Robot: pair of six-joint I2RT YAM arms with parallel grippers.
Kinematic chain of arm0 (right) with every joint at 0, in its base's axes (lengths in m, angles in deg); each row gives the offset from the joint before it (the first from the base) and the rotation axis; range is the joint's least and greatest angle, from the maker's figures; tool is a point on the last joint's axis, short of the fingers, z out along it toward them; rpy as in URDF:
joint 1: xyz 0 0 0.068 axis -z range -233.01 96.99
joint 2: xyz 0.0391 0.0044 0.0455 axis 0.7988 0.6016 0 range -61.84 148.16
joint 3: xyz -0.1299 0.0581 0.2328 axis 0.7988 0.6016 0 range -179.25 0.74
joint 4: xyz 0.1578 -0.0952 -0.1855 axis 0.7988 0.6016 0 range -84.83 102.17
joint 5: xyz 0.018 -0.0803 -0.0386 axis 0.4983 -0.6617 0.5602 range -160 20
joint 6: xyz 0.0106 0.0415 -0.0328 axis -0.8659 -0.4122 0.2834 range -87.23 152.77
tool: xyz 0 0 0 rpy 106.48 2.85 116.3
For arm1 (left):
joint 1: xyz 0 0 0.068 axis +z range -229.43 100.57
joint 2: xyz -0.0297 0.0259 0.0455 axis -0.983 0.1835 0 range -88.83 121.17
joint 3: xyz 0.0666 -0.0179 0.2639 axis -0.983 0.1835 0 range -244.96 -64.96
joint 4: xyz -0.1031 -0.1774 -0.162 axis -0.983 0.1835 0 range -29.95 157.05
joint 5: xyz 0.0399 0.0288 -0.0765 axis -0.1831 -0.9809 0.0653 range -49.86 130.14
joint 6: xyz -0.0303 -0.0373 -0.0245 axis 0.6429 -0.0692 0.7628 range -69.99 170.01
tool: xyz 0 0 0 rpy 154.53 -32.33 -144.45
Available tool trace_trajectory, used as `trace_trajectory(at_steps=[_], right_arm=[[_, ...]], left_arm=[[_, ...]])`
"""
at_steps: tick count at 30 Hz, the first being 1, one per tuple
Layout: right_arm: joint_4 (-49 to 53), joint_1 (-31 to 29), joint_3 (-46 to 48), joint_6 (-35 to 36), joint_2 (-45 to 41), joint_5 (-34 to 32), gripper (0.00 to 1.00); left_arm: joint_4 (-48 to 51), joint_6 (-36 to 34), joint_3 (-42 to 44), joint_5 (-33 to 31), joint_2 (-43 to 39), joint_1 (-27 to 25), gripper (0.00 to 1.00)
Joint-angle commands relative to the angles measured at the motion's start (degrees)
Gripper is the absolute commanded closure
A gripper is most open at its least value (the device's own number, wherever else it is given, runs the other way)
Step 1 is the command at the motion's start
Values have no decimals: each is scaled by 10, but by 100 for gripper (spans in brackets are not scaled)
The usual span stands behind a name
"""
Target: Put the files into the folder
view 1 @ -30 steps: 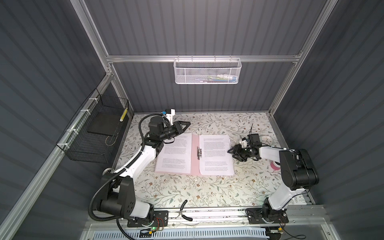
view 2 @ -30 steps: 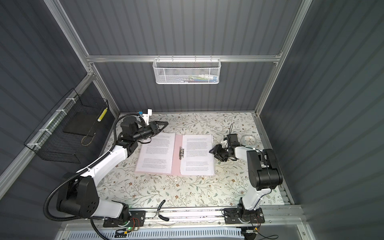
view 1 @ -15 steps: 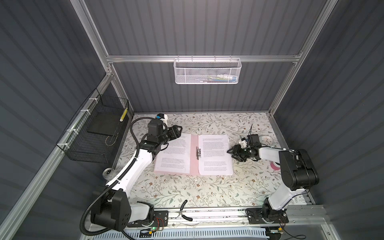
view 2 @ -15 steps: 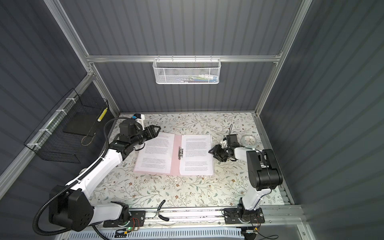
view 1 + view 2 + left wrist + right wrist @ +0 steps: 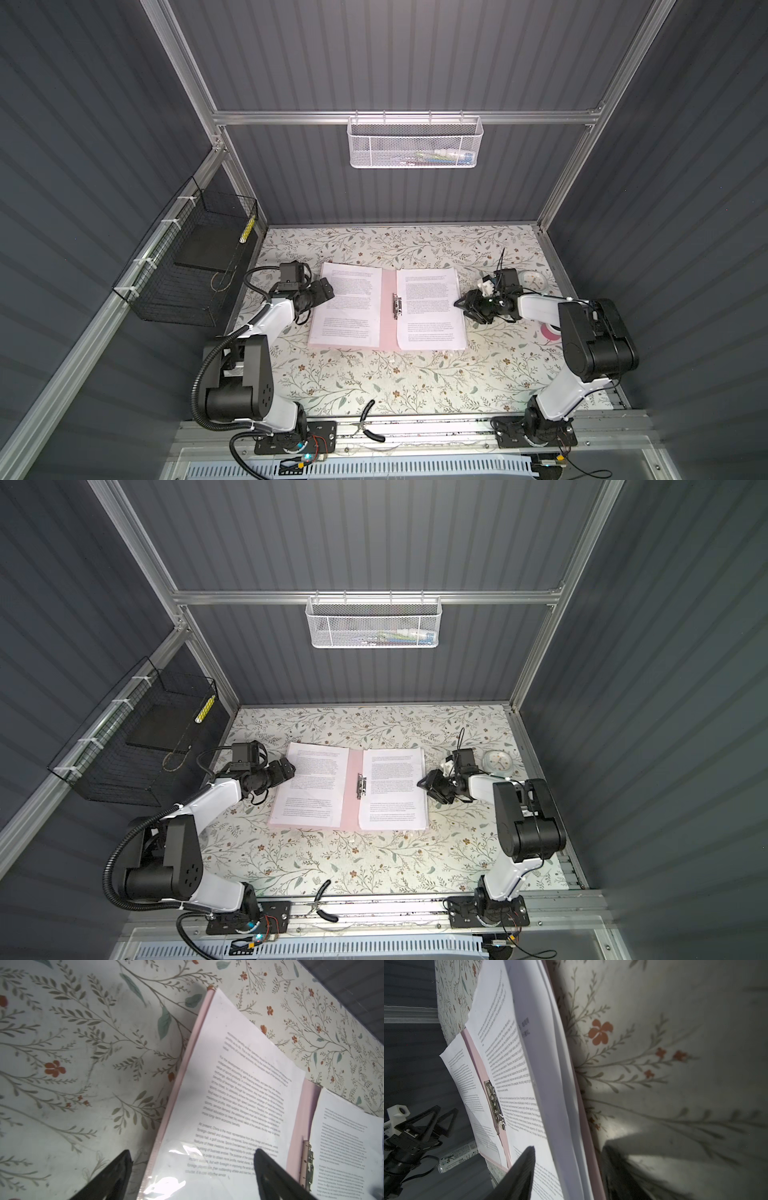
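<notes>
Here, one pink folder [image 5: 388, 286] lies open on the floral desk [image 5: 374, 382], files [image 5: 428, 307] on both halves; left claw [image 5: 328, 289] spread wide, right claw [image 5: 460, 303] unclear; grey ribbed walls [image 5: 415, 62].

The things in the white basket [image 5: 374, 143], far behind the folder [image 5: 388, 332], are too small to tell apart.

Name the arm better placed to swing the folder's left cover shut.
Likely left. The left gripper hangs open at the left edge of the folder, jaws either side of it in the left wrist view. The right gripper straddles the files at the opposite edge.
</notes>
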Motion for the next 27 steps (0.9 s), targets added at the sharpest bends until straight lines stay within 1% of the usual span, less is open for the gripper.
trace_trajectory(at_steps=[1, 3, 6, 9, 13, 16, 20, 23, 25, 27], right_arm=[[52, -3, 12, 3, 33, -31, 45], [50, -4, 10, 2, 39, -27, 45], [52, -5, 7, 2, 38, -27, 45], [54, -5, 7, 3, 37, -28, 45], [52, -5, 9, 3, 38, -25, 45], [49, -6, 11, 1, 36, -22, 45], [45, -7, 13, 0, 35, -17, 46], [37, -8, 16, -4, 39, -8, 46], [35, -10, 16, -5, 40, -5, 46], [36, -12, 16, -5, 37, -7, 46]], left_arm=[[-36, -17, 20, 53, 3, 27, 5], [-45, -16, 24, 64, 7, 35, 5], [-73, -9, 38, 97, 21, 49, 5], [-123, 4, 56, 162, 45, 64, 5], [-193, 28, 77, 230, 70, 76, 5], [-232, 43, 91, 271, 67, 79, 6], [-276, 64, 112, 323, 41, 79, 8], [-339, 105, 127, 372, 30, 79, 9], [-397, 148, 137, 404, 27, 78, 10], [-425, 173, 140, 418, 13, 78, 10]])
